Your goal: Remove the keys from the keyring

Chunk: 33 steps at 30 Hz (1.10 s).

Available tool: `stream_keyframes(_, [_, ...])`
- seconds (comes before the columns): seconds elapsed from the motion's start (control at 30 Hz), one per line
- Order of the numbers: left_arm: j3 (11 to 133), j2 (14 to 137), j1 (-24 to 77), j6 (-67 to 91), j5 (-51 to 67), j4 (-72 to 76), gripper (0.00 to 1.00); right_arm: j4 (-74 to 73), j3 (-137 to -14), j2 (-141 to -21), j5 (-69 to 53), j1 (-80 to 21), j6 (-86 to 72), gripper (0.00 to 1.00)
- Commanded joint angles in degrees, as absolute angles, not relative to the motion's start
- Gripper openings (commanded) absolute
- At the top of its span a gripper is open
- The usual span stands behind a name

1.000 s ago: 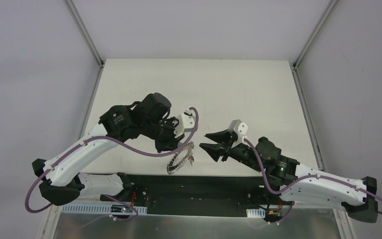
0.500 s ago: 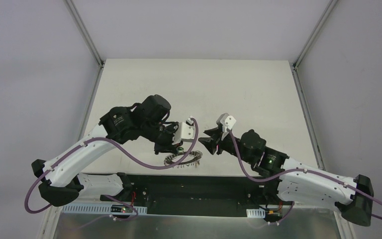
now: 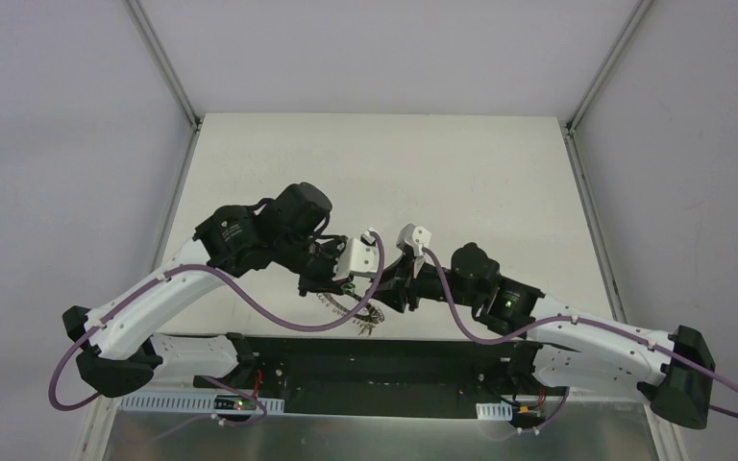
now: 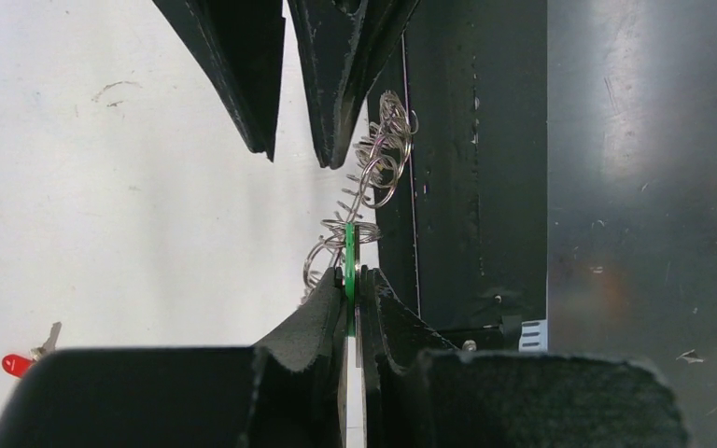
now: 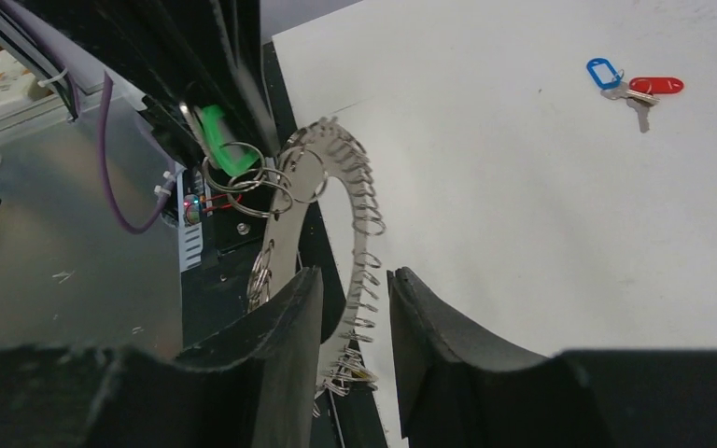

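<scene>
My left gripper (image 3: 334,285) (image 4: 351,276) is shut on a green key (image 4: 349,245) that hangs on the keyring (image 3: 357,312), and holds it above the table's near edge. The keyring (image 4: 379,168) is a silvery ring fringed with small wire loops. In the right wrist view the keyring (image 5: 310,177) runs down beyond the fingers of my right gripper (image 5: 355,285), and the green key (image 5: 219,131) shows at its top left. My right gripper (image 3: 385,288) is open and empty beside the ring. Its fingers (image 4: 243,75) show at the top of the left wrist view.
A blue key (image 5: 605,73) and a red key (image 5: 658,86) lie loose together on the white table. A red key (image 4: 19,362) shows at the left wrist view's lower left. The black base plate (image 3: 394,365) runs along the near edge below the ring.
My right arm has moved left, and its open fingers are now close to the keyring. The ring has swung and now hangs tilted down to the right under the left gripper.
</scene>
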<state>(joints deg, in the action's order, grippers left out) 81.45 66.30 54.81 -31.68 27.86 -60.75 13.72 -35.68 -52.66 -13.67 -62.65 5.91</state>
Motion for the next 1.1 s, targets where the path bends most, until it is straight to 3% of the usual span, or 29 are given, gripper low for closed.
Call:
stream_keyframes(0.0, [82.5, 66.2, 55.5, -34.5, 28.6, -60.4, 0.00, 19.6, -38.7, -52.8, -18.3, -62.6, 5.1, 0.38])
stream_keyframes(1.07, [80.5, 63.5, 56.7, -41.8, 32.9, -59.2, 0.00, 25.9, -41.7, -58.4, -30.6, -62.6, 7.9, 0.32])
